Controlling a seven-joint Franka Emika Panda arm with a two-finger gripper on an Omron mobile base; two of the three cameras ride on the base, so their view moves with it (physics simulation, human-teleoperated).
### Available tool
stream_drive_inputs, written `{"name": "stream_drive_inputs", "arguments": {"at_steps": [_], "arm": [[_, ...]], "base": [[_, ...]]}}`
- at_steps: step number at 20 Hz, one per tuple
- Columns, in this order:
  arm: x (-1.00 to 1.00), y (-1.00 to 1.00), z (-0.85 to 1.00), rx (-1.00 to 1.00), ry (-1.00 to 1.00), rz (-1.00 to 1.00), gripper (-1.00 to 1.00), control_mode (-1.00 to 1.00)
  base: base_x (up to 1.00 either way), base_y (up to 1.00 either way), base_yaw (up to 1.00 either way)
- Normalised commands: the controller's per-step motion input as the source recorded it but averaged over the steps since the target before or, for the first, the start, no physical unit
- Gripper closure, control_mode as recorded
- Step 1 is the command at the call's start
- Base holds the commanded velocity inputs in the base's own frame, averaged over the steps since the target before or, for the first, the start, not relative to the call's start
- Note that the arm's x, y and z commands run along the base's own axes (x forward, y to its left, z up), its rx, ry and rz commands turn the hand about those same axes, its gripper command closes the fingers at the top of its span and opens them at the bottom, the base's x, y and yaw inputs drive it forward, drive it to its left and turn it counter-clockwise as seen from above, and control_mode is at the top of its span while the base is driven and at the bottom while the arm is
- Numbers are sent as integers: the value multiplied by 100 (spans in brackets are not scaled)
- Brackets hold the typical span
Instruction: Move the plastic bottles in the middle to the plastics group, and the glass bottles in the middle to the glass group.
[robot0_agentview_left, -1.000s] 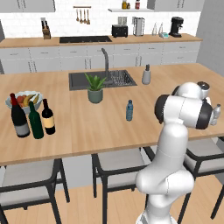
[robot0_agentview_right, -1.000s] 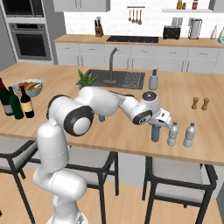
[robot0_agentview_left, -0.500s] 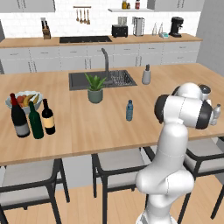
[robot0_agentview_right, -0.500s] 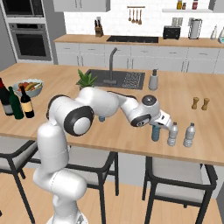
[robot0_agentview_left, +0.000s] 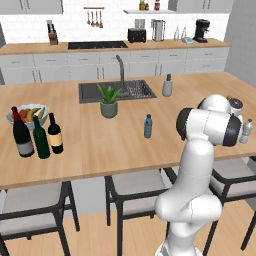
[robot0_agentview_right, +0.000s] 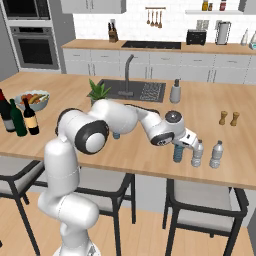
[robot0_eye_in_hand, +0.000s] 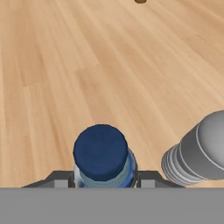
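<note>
Over the last second the gripper (robot0_agentview_right: 179, 148) has held a blue bottle (robot0_agentview_right: 177, 154) almost still at the table's (robot0_agentview_right: 125, 150) near edge, beside the two grey bottles (robot0_agentview_right: 207, 154). It now sits just left of the nearer grey one, near the table's front right corner. In the hand view the gripper is clenched on the blue bottle (robot0_eye_in_hand: 103, 158), one finger on each side below the dark cap, with a grey bottle (robot0_eye_in_hand: 199, 153) close alongside. I judge this bottle to be as good as delivered to the plastics; what it needs now is a release and a straight lift clear, without knocking its grey neighbour.

The held bottle stands upright, long axis vertical, cap up. The second blue bottle (robot0_agentview_left: 148, 126) stands upright too, at the middle of the table, yet to be moved. The wine bottle with the yellowish label (robot0_agentview_left: 55, 135) stands upright near the table's left end, just beside the big dark bottle (robot0_agentview_left: 22, 136) and the green bottle (robot0_agentview_left: 41, 139).
</note>
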Motion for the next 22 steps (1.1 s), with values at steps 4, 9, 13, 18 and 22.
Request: {"name": "stream_drive_inputs", "arguments": {"at_steps": [4, 9, 13, 18, 22], "arm": [[0, 0, -8, 0, 0, 0, 100, -100], [0, 16, 0, 0, 0, 0, -100, -100], [0, 0, 0, 0, 0, 0, -100, -100], [0, 0, 3, 0, 0, 0, -100, -100], [-17, 0, 32, 0, -5, 0, -100, -100]], "base": [[0, 0, 0], [0, 0, 0], [0, 0, 0], [0, 0, 0], [0, 0, 0]]}}
